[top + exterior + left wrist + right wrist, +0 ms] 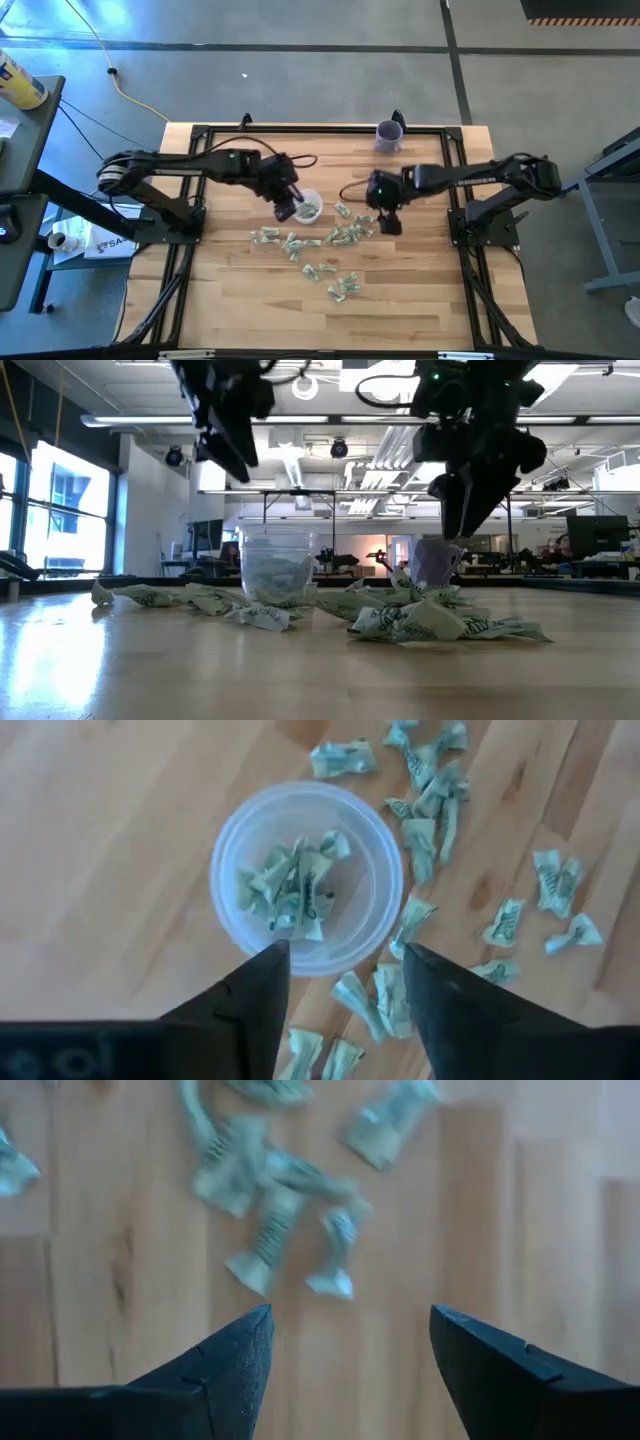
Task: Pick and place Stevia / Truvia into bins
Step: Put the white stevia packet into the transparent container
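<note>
Left pincer [340, 970] apart above round translucent plastic cup [306, 880] holding crumpled green-white paper packets [290, 890], right pincer [350, 1335] apart over loose packets on wooden surface [230, 290].

Big open workshop space, grey floor, lots of ceiling lights

The pale butcher-block wooden table [230, 300] sits on a smooth grey concrete floor [300, 60] with dark seams, and a thin yellow cable [120, 80] snakes across the upper left. From table height there's a tall bright window [60, 510] at the left, long white ceiling strip lights [340, 420] across the top, and dark desks with monitors [595, 540] far right.
</note>
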Controlling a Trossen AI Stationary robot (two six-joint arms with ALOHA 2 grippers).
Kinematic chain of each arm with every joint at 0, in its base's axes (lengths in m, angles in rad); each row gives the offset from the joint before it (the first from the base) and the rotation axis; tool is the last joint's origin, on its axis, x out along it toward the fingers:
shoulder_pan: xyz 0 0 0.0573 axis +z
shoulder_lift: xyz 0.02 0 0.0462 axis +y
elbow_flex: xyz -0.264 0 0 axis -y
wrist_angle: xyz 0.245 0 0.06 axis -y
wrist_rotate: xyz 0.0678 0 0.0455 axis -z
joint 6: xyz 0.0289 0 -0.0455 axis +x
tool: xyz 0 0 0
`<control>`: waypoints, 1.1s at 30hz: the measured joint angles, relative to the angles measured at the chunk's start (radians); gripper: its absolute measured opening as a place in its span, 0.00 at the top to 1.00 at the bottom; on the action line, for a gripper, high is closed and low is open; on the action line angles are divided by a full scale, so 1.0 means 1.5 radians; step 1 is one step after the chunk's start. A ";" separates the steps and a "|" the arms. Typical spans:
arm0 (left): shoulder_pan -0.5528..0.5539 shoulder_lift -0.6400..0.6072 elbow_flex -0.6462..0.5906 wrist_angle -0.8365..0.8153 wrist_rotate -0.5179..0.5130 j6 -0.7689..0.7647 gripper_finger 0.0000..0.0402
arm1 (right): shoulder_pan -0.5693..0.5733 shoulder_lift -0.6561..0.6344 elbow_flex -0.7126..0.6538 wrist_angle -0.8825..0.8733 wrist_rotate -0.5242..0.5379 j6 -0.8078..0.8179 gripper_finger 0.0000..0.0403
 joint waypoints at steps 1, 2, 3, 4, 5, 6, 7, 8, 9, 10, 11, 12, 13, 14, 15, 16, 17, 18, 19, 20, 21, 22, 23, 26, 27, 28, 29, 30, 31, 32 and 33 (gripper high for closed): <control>-0.006 -0.016 -0.001 -0.024 -0.019 0.002 0.42 | 0.013 0.003 -0.012 0.031 0.013 0.016 0.36; -0.013 -0.029 -0.001 -0.040 -0.035 0.003 0.42 | 0.025 0.006 -0.023 0.068 0.027 0.034 0.36; -0.019 -0.040 -0.001 -0.050 -0.049 0.003 0.42 | 0.032 0.011 -0.034 0.106 0.045 0.056 0.36; -0.024 -0.048 -0.001 -0.067 -0.060 0.000 0.43 | 0.038 0.018 -0.043 0.136 0.063 0.079 0.36; -0.025 -0.054 -0.001 -0.088 -0.066 -0.006 0.44 | 0.041 0.028 -0.050 0.159 0.076 0.103 0.36; -0.025 -0.062 -0.002 -0.107 -0.070 -0.010 0.46 | 0.042 0.039 -0.056 0.176 0.082 0.125 0.36; -0.025 -0.070 -0.003 -0.124 -0.072 -0.013 0.47 | 0.043 0.053 -0.059 0.185 0.081 0.140 0.36; -0.029 -0.078 -0.002 -0.141 -0.073 -0.014 0.49 | 0.043 0.070 -0.063 0.192 0.079 0.150 0.36; -0.029 -0.086 -0.002 -0.158 -0.077 -0.014 0.50 | 0.043 0.086 -0.066 0.192 0.075 0.153 0.36; -0.029 -0.091 -0.002 -0.175 -0.085 -0.014 0.52 | 0.043 0.102 -0.066 0.188 0.073 0.157 0.36; -0.029 -0.096 -0.003 -0.186 -0.097 -0.013 0.54 | 0.043 0.118 -0.066 0.189 0.073 0.160 0.36; -0.029 -0.102 -0.003 -0.191 -0.104 -0.013 0.55 | 0.043 0.132 -0.066 0.194 0.073 0.165 0.36; -0.029 -0.109 -0.003 -0.199 -0.109 -0.013 0.57 | 0.043 0.145 -0.066 0.199 0.073 0.169 0.36; -0.029 -0.116 -0.003 -0.208 -0.114 -0.010 0.58 | 0.043 0.154 -0.065 0.205 0.073 0.174 0.37; -0.029 -0.123 -0.003 -0.215 -0.116 -0.008 0.59 | 0.043 0.161 -0.063 0.209 0.079 0.181 0.39; -0.029 -0.130 -0.003 -0.221 -0.119 -0.006 0.61 | 0.043 0.167 -0.058 0.208 0.078 0.188 0.41; -0.029 -0.138 -0.005 -0.222 -0.121 -0.004 0.62 | 0.042 0.170 -0.055 0.207 0.078 0.194 0.44; -0.029 -0.148 -0.013 -0.222 -0.121 -0.004 0.63 | 0.040 0.171 -0.051 0.203 0.075 0.199 0.48; -0.029 -0.161 -0.025 -0.223 -0.121 -0.007 0.64 | 0.038 0.172 -0.047 0.202 0.071 0.201 0.52; -0.029 -0.174 -0.041 -0.224 -0.121 -0.012 0.65 | 0.036 0.173 -0.044 0.200 0.069 0.202 0.57; -0.029 -0.186 -0.056 -0.225 -0.121 -0.020 0.66 | 0.033 0.174 -0.040 0.195 0.070 0.203 0.62; -0.029 -0.199 -0.073 -0.222 -0.121 -0.030 0.67 | 0.030 0.174 -0.036 0.189 0.074 0.204 0.68; -0.029 -0.213 -0.092 -0.221 -0.121 -0.042 0.68 | 0.026 0.174 -0.033 0.182 0.077 0.206 0.74; -0.029 -0.257 -0.147 -0.205 -0.117 -0.080 0.70 | 0.007 0.174 -0.022 0.157 0.074 0.224 0.93; -0.028 -0.275 -0.165 -0.191 -0.109 -0.094 0.70 | 0.001 0.175 -0.011 0.138 0.073 0.233 0.96; -0.028 -0.293 -0.183 -0.179 -0.102 -0.108 0.71 | -0.004 0.175 0.003 0.116 0.073 0.241 0.97; -0.029 -0.308 -0.198 -0.165 -0.090 -0.122 0.71 | -0.009 0.176 0.023 0.092 0.073 0.248 0.97; -0.029 -0.323 -0.211 -0.142 -0.081 -0.133 0.72 | -0.012 0.176 0.053 0.071 0.072 0.252 0.95; -0.029 -0.339 -0.226 -0.117 -0.070 -0.142 0.72 | -0.015 0.175 0.086 0.054 0.070 0.253 0.95; -0.029 -0.353 -0.240 -0.103 -0.057 -0.150 0.72 | -0.015 0.174 0.123 0.044 0.068 0.247 0.95; -0.029 -0.365 -0.253 -0.093 -0.048 -0.155 0.72 | -0.015 0.173 0.164 0.040 0.068 0.235 0.97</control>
